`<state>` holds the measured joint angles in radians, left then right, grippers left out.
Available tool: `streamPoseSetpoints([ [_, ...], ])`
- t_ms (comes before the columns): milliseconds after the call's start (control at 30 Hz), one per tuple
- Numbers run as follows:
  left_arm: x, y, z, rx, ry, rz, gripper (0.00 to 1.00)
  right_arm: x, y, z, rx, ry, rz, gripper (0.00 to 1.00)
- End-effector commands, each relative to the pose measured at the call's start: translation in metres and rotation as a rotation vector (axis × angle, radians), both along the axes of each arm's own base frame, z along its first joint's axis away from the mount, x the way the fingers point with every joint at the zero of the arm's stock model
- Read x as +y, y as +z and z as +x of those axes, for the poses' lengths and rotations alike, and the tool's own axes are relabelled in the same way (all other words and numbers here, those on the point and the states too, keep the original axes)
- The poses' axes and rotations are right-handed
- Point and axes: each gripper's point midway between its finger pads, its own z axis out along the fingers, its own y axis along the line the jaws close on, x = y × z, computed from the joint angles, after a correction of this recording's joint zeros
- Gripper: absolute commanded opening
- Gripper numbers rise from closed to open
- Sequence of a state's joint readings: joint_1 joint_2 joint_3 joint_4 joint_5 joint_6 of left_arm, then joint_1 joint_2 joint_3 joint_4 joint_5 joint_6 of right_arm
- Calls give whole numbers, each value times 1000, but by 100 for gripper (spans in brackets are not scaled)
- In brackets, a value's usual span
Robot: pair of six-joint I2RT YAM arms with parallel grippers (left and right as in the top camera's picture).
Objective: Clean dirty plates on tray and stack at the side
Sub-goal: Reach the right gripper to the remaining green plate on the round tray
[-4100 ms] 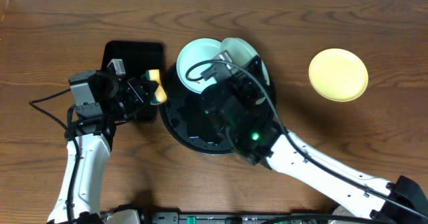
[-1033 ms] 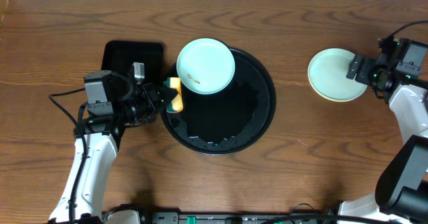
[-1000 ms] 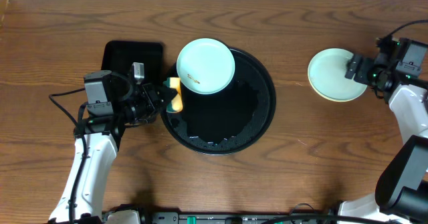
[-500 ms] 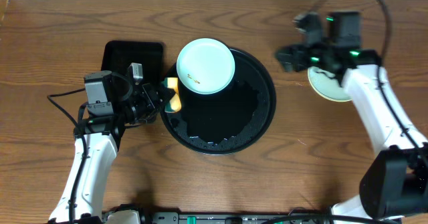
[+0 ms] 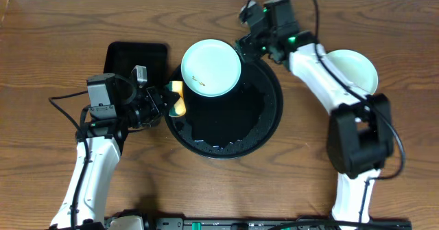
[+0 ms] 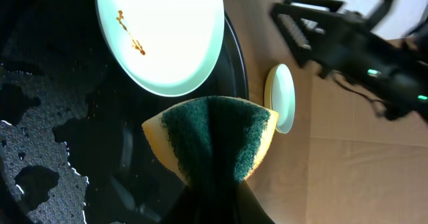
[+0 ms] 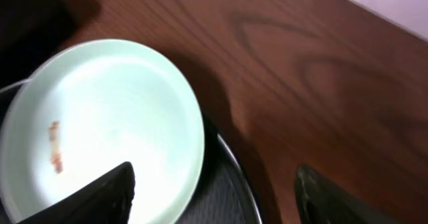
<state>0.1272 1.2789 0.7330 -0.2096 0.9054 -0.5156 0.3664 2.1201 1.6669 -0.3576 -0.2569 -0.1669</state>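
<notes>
Our right gripper [image 7: 221, 196] hangs spread wide and empty, just beyond the far-right edge of the smeared pale mint round plastic plate [image 7: 100, 130]. The plate sits on the far-left rim of the large glossy black round tray [image 5: 264, 120]. Our left gripper [image 6: 212, 190] pinches a yellow-green sponge [image 6: 210, 137]. We judge the plate light, stiff and slippery, best gripped by its rim.

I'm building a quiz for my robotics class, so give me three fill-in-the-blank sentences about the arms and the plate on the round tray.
1. The left fingers clamp a yellow-and-green ___.
2. The mint plate on the round black tray bears a ___ smear.
3. The right fingers stand ___, holding nothing.
Missing words: sponge, brown, open.
</notes>
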Motion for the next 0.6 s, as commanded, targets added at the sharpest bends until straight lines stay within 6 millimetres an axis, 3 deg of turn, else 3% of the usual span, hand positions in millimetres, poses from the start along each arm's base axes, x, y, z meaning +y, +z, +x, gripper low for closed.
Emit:
streamPoseSetpoints([
  [0,0,7,1,-40,-12,18,7,12,-1,5,-33,11,-9,71],
  [167,1,6,1,-39,-7,23,7,24,-18,3,-27,28,-20,66],
  [367,1,5,0,-32,-7,23,8,25,-38,11,-37,7,-45,58],
  [567,1,3,-1,-20,-4,25,7,36,-65,4,10,39,-40,55],
])
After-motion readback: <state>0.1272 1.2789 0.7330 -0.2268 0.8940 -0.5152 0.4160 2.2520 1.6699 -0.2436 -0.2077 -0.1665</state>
